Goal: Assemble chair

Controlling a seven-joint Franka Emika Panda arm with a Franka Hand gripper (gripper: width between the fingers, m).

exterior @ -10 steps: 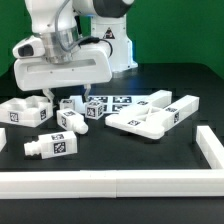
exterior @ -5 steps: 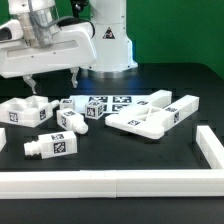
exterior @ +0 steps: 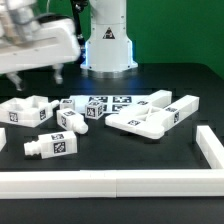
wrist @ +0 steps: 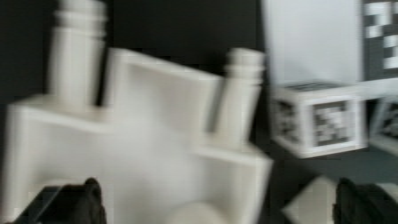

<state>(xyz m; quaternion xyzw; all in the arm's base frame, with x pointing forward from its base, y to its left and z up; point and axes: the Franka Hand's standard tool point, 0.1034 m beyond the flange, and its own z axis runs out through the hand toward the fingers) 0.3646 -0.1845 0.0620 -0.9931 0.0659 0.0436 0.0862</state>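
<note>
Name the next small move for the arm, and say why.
Probably move further left, then lower. The fingers hang open and empty, high above the loose parts, and the wrist view shows a two-pegged white slab lying below them, not yet grasped. Which part should go first I cannot tell.

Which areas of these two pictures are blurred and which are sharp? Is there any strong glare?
Exterior view: the gripper is smeared by motion blur, while the chair parts on the black table are sharp, with even light, soft shadows and no strong glare. Wrist view: the whole picture is soft, the pegged white part and the tagged block have fuzzy edges, and the tag is unreadable.
</note>
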